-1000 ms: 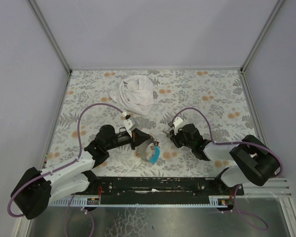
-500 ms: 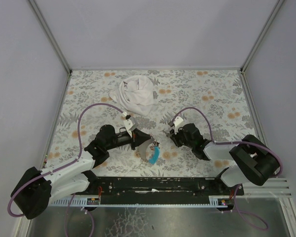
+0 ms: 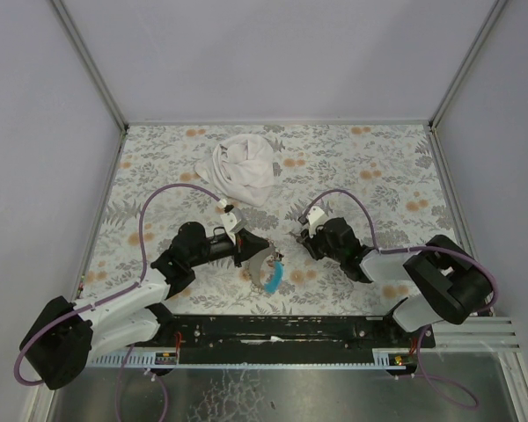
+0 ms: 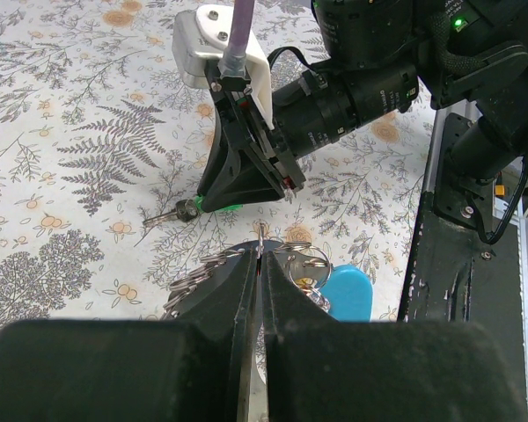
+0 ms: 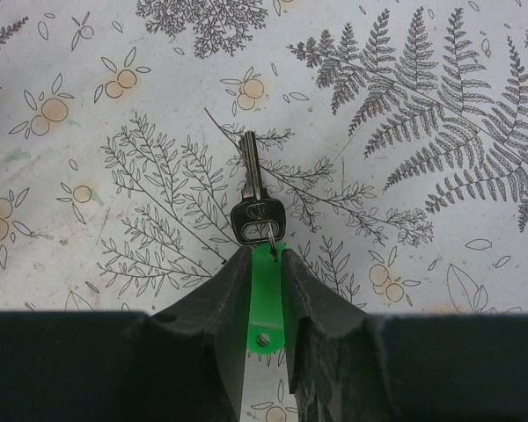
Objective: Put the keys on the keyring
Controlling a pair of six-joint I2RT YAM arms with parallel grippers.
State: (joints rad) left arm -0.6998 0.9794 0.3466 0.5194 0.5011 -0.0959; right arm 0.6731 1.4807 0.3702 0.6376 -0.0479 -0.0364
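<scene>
Closest to the arms' bases is the light-blue piece (image 4: 348,294), held up above the flowery table (image 3: 378,176). It hangs off the keyring (image 4: 290,259), just behind it.

The left gripper (image 4: 260,264) is well above the table. Its two fingers are pressed tight together. A thin loop of the keyring sticks up right between them, so the gripper is pinching the ring. More shiny loops fan out on both sides of the fingertips.

A little farther on, facing the left gripper, is the right gripper (image 5: 264,259). Its tip points down at the table, near the keyring but not touching it. Its fingers are a bit apart, and the green tag (image 5: 264,303) sits between them. The fingertips have not closed on the tag yet, so they are not holding it. The key (image 5: 255,220) is joined to the tag by a tiny ring. It lies flat on the table, just past the fingertips, with its blade pointing away from the gripper.

Far at the back of the table lies a crumpled white cloth (image 3: 242,171), well apart from both grippers.
</scene>
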